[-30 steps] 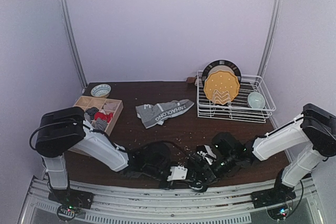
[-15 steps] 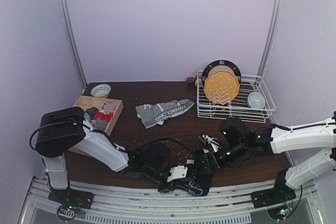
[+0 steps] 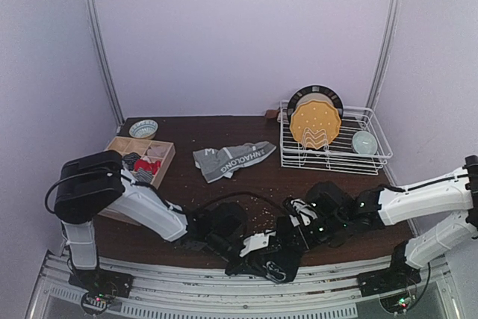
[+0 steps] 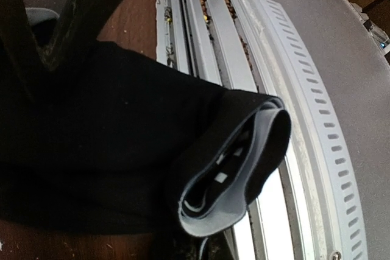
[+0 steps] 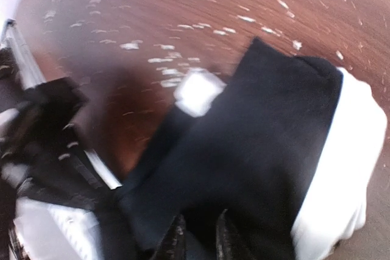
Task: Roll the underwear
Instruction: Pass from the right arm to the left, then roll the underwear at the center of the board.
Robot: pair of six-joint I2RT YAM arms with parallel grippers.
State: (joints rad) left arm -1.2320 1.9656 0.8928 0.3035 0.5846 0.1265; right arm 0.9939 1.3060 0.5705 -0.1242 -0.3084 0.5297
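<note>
Briefs of black cloth, the black briefs point(image 3: 273, 265), are lying at the near edge of the table point(image 3: 187, 184), partly hanging over the metal rail point(image 4: 292, 59), with one end curling into a loose roll that is showing the pale waistband inside. The left gripper point(image 3: 254, 246) is resting low on them, its jaws closed and pinching the black cloth. The right gripper point(image 3: 296, 229) is hovering right over them on the right; its wrist view is blurring, so I cannot tell how its jaws are standing. Farther back, well apart, the grey briefs point(image 3: 233, 160) with a white-lettered waistband are lying crumpled between a divided wooden box point(image 3: 170, 156) and a wire dish rack point(image 3: 332, 156).
</note>
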